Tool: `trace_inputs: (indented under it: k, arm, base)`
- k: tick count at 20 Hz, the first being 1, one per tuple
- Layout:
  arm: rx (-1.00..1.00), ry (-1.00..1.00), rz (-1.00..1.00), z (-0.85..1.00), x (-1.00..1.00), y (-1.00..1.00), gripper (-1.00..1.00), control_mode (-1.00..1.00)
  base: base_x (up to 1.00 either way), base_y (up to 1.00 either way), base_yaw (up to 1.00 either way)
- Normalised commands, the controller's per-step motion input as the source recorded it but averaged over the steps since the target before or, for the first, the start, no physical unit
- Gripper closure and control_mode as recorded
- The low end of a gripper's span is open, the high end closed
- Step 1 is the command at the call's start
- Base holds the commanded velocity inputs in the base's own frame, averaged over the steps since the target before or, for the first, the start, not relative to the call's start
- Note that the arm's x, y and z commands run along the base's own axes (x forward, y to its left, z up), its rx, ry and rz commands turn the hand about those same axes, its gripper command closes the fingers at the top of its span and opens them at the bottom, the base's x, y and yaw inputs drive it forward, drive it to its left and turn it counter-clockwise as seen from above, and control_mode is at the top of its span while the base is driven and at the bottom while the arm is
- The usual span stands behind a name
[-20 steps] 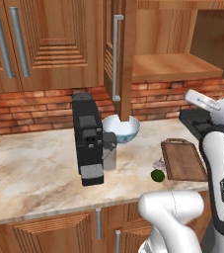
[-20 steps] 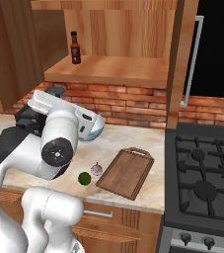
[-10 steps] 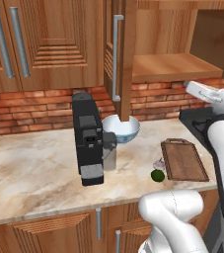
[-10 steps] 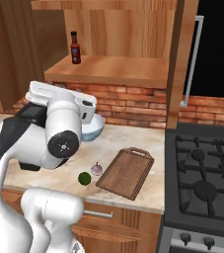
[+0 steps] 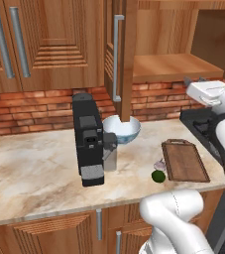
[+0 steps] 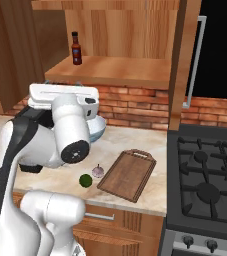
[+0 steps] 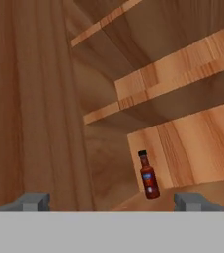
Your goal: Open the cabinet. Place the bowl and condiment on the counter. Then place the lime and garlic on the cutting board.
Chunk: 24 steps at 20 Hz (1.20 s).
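Observation:
The cabinet (image 5: 168, 67) (image 6: 115, 70) stands open with both doors swung out. On its lower shelf, at the left, stands the condiment (image 6: 76, 48) (image 7: 148, 175), a dark red bottle with a black cap. My gripper (image 6: 62, 83) (image 5: 196, 80) (image 7: 112, 202) hovers in front of the shelf edge, facing into the cabinet, open and empty, with the bottle ahead between its tips. The bowl (image 5: 121, 130) (image 6: 96, 127) rests on the counter (image 5: 34, 168) beside the coffee machine. The lime (image 5: 158, 176) (image 6: 86, 180) and the garlic (image 5: 159, 164) (image 6: 98, 171) lie on the counter just left of the cutting board (image 5: 184, 159) (image 6: 128, 174).
A black coffee machine (image 5: 89, 139) stands on the counter left of the bowl. A gas stove (image 6: 210, 185) adjoins the counter on the right. The open left door (image 5: 121, 54) and right door (image 6: 185, 55) flank the shelf. Closed wall cabinets (image 5: 34, 44) hang at left.
My hand has risen a little and levelled out toward the open shelf. The jaws have stayed open and nothing on the counter has moved.

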Motion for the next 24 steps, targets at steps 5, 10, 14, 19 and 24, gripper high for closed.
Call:
trace_inputs:
  k: [5,10,14,19,24]
  arm:
    - [-0.03,-0.10,0.06,0.16,0.26,0.02,-1.00,-1.00]
    - [-0.08,-0.04,0.05,0.18,0.20,0.05,-1.00,-1.00]
    - [-0.15,-0.06,0.01,0.22,0.10,0.02,-1.00,-1.00]
    - [-0.16,-0.07,0.00,0.25,0.10,0.02,-1.00,-1.00]
    - [-0.11,0.01,-0.01,0.10,0.26,0.16,-1.00,-1.00]
  base:
    - [0.00,0.00,0.00]
    - [0.00,0.00,0.00]
    - [0.00,0.00,0.00]
    - [0.00,0.00,0.00]
    - [0.00,0.00,0.00]
